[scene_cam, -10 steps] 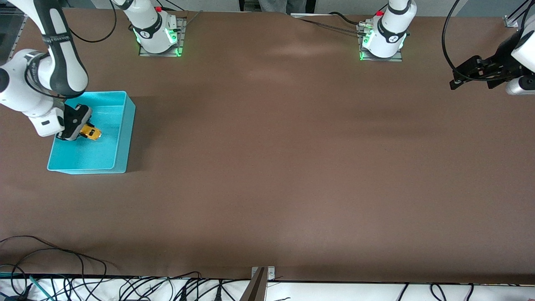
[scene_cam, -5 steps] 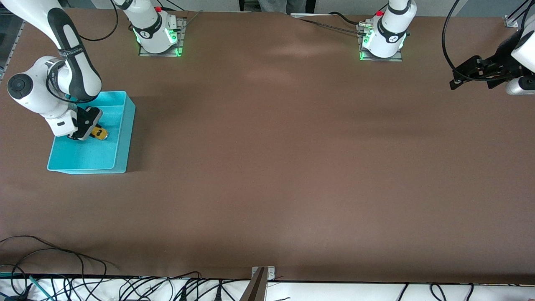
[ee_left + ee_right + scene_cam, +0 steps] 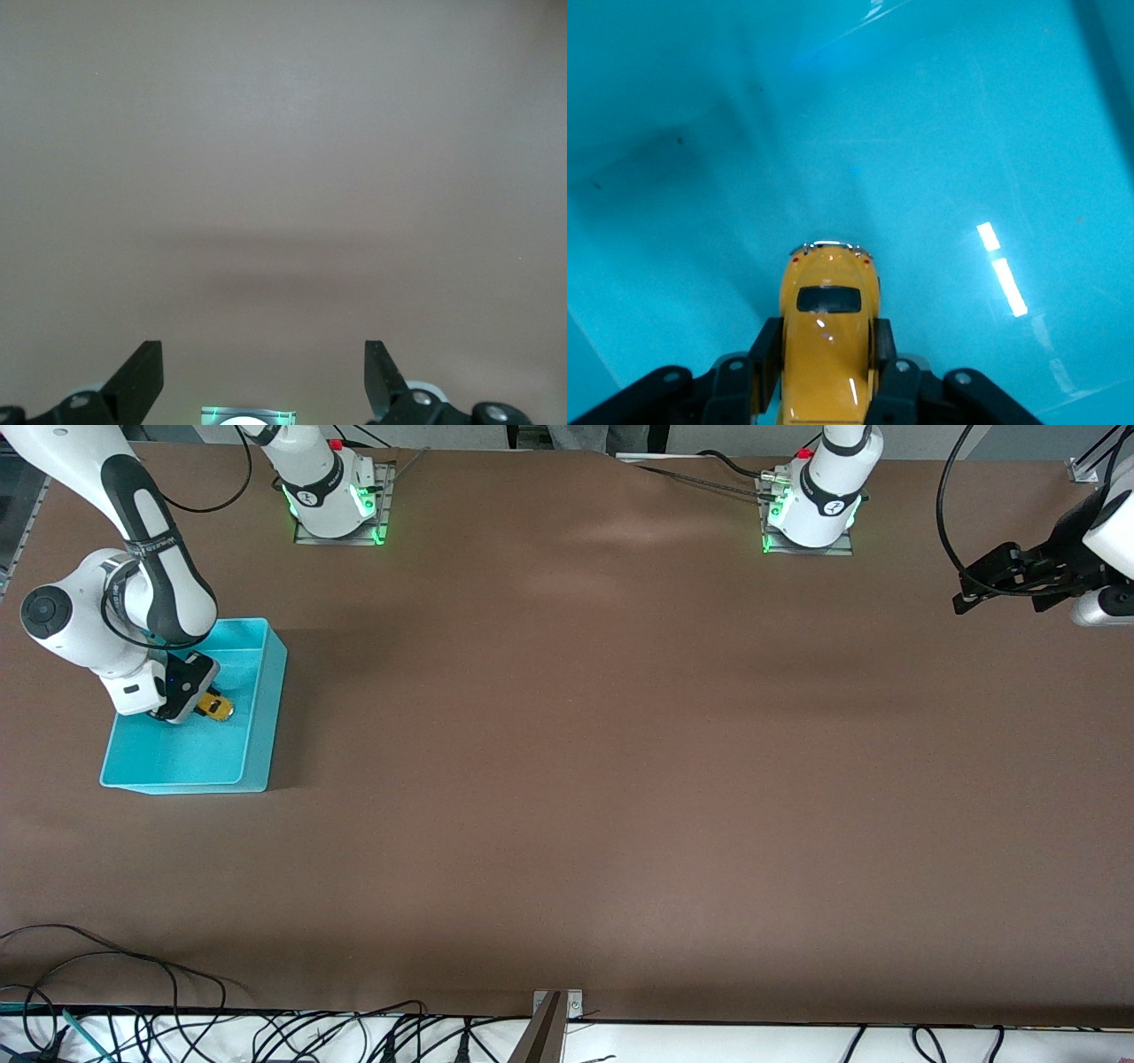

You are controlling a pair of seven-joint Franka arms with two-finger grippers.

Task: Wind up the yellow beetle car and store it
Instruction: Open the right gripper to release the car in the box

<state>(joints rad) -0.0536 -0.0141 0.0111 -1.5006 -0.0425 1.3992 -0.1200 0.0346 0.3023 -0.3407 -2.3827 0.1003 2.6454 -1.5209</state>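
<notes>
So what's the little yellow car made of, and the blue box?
The yellow beetle car looks like glossy painted metal or hard plastic: light glints off its roof. The turquoise bin seems to be smooth, shiny plastic, since bright reflections streak its floor.

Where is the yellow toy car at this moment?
The yellow toy car is clamped in the right gripper inside the turquoise bin at the right arm's end of the table.

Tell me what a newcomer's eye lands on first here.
The turquoise bin at the right arm's end of the table stands out on the brown table. Over it, the right pincer is shut on the yellow beetle car. The left pincer waits open over bare table at the left arm's end.
</notes>
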